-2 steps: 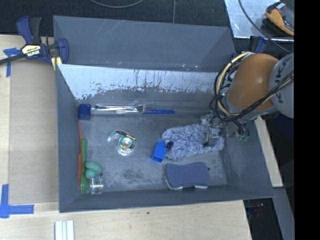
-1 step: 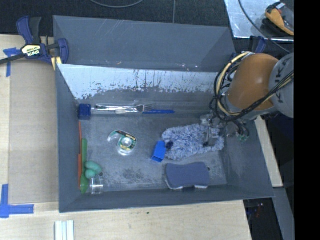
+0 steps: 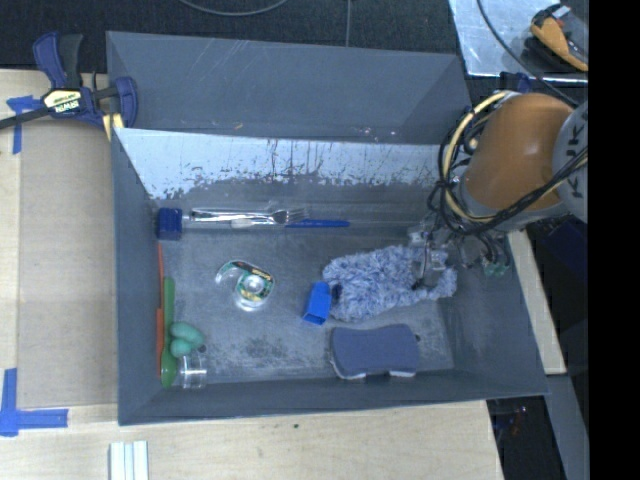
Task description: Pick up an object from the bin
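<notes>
The gripper (image 3: 432, 266) sits low at the right side of the bin (image 3: 300, 88), down on the right end of a fuzzy blue-and-white cloth (image 3: 375, 278). Whether it is open or closed cannot be told, and the cloth lies flat on the floor, so the grasp and the lift both seem yet to come. A small blue block (image 3: 317, 303) touches the cloth's left end and a dark blue pad (image 3: 375, 351) lies just in front, both close enough to be nudged, while a tape roll (image 3: 247, 286), a fork (image 3: 245, 217) and a green toy (image 3: 182, 341) lie well apart.
</notes>
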### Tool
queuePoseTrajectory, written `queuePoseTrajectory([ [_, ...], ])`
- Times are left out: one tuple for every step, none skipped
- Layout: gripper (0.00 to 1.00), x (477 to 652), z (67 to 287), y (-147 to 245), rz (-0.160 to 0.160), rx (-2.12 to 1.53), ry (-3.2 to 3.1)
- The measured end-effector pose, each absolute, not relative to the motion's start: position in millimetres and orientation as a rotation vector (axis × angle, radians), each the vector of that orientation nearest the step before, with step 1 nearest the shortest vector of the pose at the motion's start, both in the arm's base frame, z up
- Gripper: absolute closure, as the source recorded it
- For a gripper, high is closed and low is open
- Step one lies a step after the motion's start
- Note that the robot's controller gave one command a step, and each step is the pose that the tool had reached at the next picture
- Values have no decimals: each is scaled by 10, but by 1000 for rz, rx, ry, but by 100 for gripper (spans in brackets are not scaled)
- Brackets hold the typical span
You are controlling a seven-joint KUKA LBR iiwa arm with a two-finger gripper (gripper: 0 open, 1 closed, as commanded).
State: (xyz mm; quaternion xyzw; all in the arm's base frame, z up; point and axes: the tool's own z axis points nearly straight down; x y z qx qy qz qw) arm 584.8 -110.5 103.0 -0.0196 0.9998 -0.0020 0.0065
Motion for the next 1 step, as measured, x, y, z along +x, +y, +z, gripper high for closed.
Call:
queuePoseTrajectory([
  [100,5849,1472,-1105,-6,-61,3128],
])
